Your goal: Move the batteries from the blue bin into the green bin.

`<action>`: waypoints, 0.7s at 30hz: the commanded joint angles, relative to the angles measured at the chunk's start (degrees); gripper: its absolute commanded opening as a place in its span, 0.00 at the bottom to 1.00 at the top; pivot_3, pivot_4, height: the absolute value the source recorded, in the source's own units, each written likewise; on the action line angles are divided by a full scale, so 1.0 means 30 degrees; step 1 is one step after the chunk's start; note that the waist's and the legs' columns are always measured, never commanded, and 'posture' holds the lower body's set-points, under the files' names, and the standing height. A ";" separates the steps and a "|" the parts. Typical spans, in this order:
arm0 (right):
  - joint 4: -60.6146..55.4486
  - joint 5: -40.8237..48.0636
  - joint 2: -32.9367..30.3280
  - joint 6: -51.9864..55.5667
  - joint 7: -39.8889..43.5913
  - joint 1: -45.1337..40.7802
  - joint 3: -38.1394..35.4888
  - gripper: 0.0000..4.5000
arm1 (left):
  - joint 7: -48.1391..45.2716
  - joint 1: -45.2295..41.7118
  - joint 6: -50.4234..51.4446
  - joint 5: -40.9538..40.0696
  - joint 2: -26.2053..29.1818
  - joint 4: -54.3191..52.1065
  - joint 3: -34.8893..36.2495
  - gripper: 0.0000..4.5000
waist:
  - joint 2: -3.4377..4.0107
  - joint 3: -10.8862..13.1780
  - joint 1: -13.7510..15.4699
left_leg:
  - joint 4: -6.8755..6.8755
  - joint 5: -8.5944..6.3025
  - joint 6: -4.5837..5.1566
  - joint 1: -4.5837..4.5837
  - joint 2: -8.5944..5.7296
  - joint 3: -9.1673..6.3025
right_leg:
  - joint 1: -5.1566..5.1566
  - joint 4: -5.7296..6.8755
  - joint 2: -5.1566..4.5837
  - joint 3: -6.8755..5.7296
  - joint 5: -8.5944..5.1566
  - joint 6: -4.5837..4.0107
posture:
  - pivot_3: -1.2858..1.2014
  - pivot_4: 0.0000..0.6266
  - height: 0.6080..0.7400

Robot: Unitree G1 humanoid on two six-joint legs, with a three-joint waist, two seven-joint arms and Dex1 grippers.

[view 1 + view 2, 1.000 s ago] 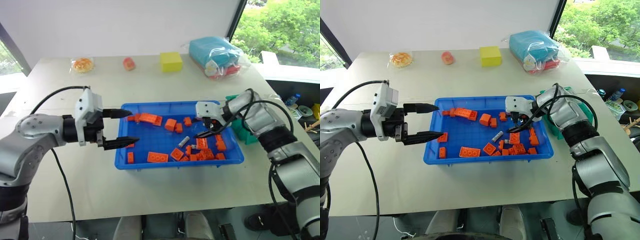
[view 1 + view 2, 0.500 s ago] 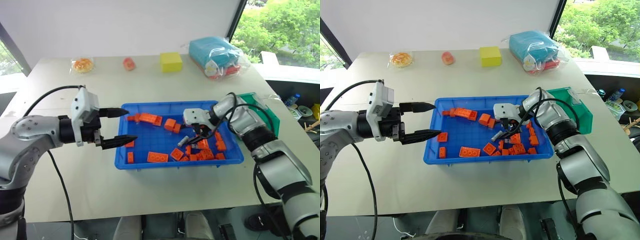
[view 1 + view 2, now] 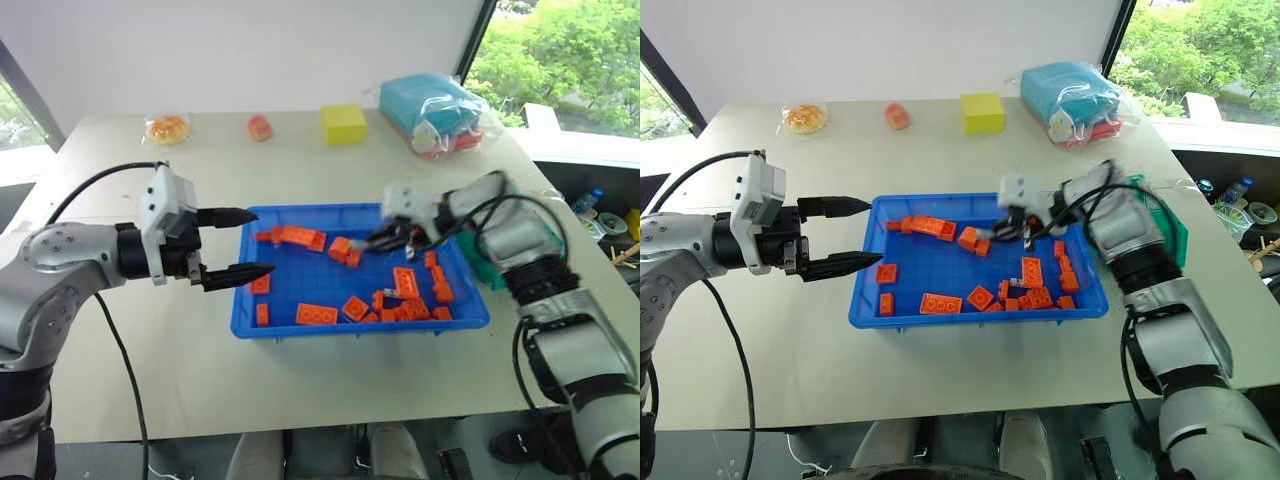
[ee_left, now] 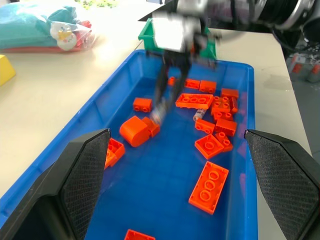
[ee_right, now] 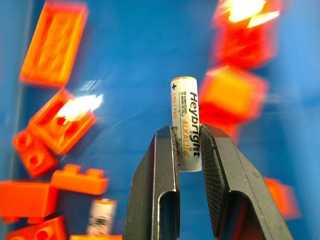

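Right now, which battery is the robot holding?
The white battery pinched upright between the right gripper fingers; the other battery lies loose among orange bricks in the blue bin.

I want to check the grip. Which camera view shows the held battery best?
The right wrist view: the battery stands clamped in the right gripper, label readable. The eye views and left wrist view show it blurred.

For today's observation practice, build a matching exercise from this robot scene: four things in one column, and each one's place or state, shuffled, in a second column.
Things:
1. right gripper
2. left gripper
3. green bin
4. yellow block

Places or states:
A. open, at the blue bin's left end
B. on the table's far side
C. shut on a battery above the blue bin
D. beside the blue bin's right end, behind the right arm

Pairs: 1-C, 2-A, 3-D, 4-B
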 commanded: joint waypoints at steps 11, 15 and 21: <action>-0.5931 0.0412 -0.6383 0.9645 -0.6729 0.4985 -0.6993 0.02 | -0.0478 -0.0363 -0.1033 0.0593 -0.0381 0.0530 -0.0464 1.00 | -0.0022 -0.0025 -0.0103 | -0.0038 -0.0006 -0.0004 0.0009 0.0014 0.0035 | -0.0021 -0.0013 -0.0007 -0.0001 -0.0045 0.0013 | 0.52 0.24 0.74; -0.6495 -0.0003 -0.6473 0.9802 -0.8263 0.6170 -0.6883 0.36 | -0.0773 -0.1248 -0.1209 0.0841 -0.0525 0.1199 -0.0870 1.00 | 0.0000 -0.0017 -0.0100 | -0.0034 -0.0004 -0.0001 0.0012 0.0029 0.0067 | -0.0045 -0.0009 -0.0005 -0.0001 -0.0032 0.0022 | 0.52 0.24 0.74; -0.7462 0.1349 -0.5479 1.1171 -0.9392 0.4419 -0.7302 0.71 | -0.1156 -0.1631 -0.1391 0.1191 -0.0675 0.1563 -0.1147 1.00 | 0.0008 -0.0014 -0.0077 | -0.0028 -0.0004 -0.0001 0.0005 0.0029 0.0065 | -0.0045 -0.0016 -0.0007 0.0001 -0.0045 -0.0001 | 0.52 0.24 0.74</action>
